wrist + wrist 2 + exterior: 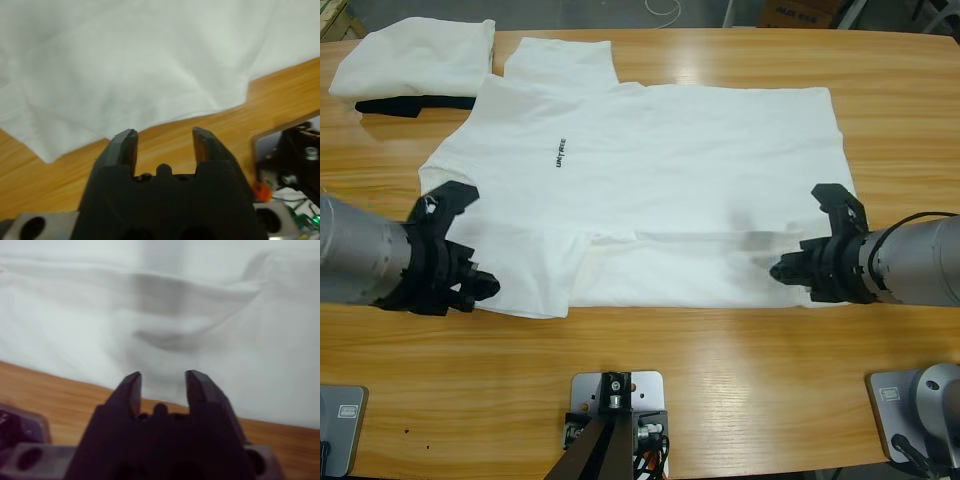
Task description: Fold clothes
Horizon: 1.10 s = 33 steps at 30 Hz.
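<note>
1. High view: white T-shirt (660, 190) lies spread flat across the middle of the wooden table (740, 400), chest side up, small black lettering (560, 152) on it. Neck end points toward the left side of the picture, hem toward the right.
2. One sleeve (560, 62) sticks out toward the far edge; the near sleeve (525, 270) lies at the front left, close to the left gripper.
3. Far left corner: a second white garment (415, 55), folded, sits on top of something black (400, 103). It is just beside the spread shirt's shoulder; can't tell if they touch.
4. Left gripper (455, 240) comes in from the left edge, at the shirt's near-left corner. Left wrist view: jaws spread apart, nothing between them, only bare wood in the gap; the shirt's edge (150, 75) lies just ahead of the tips.
5. Right gripper (815, 235) comes in from the right edge, at the near-right hem corner. Right wrist view: jaws parted, nothing clamped; white fabric (165, 325) with a raised fold fills the view ahead, and the tips sit right at the cloth's edge over the wood.
6. Neither gripper has hold of the shirt.
</note>
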Each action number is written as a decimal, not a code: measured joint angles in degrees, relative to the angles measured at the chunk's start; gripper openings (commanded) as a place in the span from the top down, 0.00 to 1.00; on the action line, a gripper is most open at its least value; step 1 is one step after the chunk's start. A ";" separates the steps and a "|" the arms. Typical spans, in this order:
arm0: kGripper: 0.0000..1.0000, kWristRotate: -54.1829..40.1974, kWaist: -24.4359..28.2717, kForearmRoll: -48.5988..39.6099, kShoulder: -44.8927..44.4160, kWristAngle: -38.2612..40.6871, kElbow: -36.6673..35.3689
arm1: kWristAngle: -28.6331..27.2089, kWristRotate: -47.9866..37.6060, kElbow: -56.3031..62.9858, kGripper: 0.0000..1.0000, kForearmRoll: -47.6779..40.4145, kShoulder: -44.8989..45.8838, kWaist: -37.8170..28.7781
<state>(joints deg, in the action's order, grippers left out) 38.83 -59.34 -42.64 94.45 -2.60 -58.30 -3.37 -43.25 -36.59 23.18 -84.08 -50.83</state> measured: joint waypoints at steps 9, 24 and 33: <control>1.00 -0.13 2.35 9.44 2.39 -2.19 5.88 | -5.09 -1.08 -0.34 1.00 3.62 -2.04 3.10; 1.00 -0.26 3.70 16.14 8.47 -1.62 8.75 | -4.75 1.63 -0.37 1.00 -0.52 -8.07 15.61; 1.00 -0.26 4.02 16.56 8.47 -1.45 8.82 | -6.97 0.42 -2.75 1.00 0.71 -12.27 23.17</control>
<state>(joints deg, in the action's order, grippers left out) 38.57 -55.33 -26.08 102.92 -4.05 -49.48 -10.33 -42.83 -39.34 23.89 -96.35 -27.66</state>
